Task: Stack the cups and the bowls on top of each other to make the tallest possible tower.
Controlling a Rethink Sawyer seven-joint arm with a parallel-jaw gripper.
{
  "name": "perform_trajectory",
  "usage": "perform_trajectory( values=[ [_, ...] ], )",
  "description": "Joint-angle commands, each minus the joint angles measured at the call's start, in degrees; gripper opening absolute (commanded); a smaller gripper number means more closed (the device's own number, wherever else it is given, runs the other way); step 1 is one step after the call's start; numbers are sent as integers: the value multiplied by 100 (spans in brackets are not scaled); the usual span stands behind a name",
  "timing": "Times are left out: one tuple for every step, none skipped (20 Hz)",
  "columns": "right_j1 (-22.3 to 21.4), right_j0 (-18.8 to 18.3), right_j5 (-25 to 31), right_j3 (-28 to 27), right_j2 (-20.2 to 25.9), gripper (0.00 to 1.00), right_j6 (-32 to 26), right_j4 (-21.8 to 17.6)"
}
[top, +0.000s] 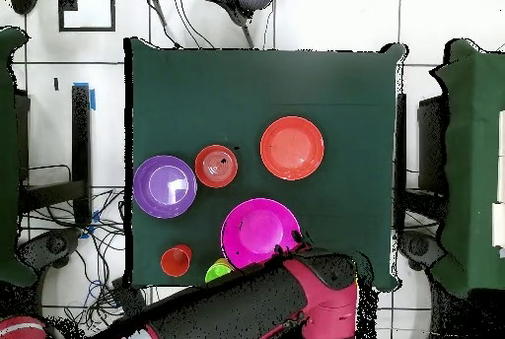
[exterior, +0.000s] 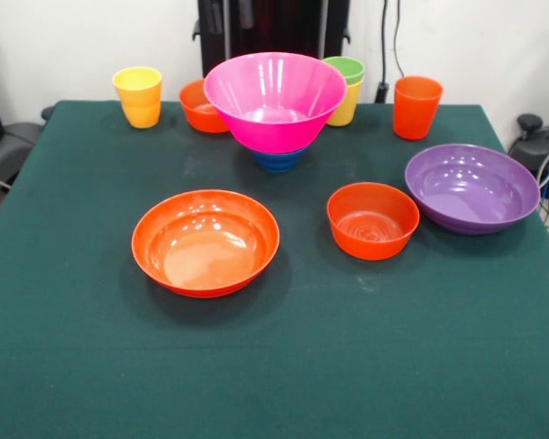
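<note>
I see the big pink bowl (exterior: 274, 99) sitting on the small blue bowl (exterior: 279, 160) at the far middle of the green tabletop (exterior: 274, 366). The wide orange bowl (exterior: 206, 241), a small orange bowl (exterior: 372, 219) and the purple bowl (exterior: 472, 187) lie apart nearer me. The cups line the far edge. The jaws are open above the table.

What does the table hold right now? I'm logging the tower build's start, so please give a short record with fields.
stacked: big pink bowl sits upright on the small blue bowl
nested: light green cup in a yellow cup
loose bowls: wide orange bowl, small orange bowl, purple bowl, another orange bowl behind the pink one
loose cups: yellow cup pair, tall orange cup
gripper: open, above the table
</note>
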Motion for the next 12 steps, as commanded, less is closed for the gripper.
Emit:
perform_trajectory(
  values=[
    [-69, -114, 204, -749, 930, 100, 354, -339],
    [-67, -120, 230, -788, 926, 100, 399, -356],
    [-46, -97, 296, -847, 900, 100, 460, -373],
    [-38, -96, 315, -893, 895, 100, 524, -400],
    [-30, -85, 349, -950, 874, 100, 616, -413],
    [-18, -92, 356, -1003, 864, 100, 684, -443],
    [3, -78, 379, -1060, 851, 100, 756, -467],
    [43, -69, 363, -1118, 845, 100, 846, -540],
    [104, -40, 341, -1192, 837, 100, 1002, -636],
    [145, -41, 319, -1286, 827, 100, 1139, -702],
    [205, -9, 314, -1367, 815, 100, 1294, -777],
    [243, -9, 310, -1451, 807, 100, 1408, -825]
  ],
)
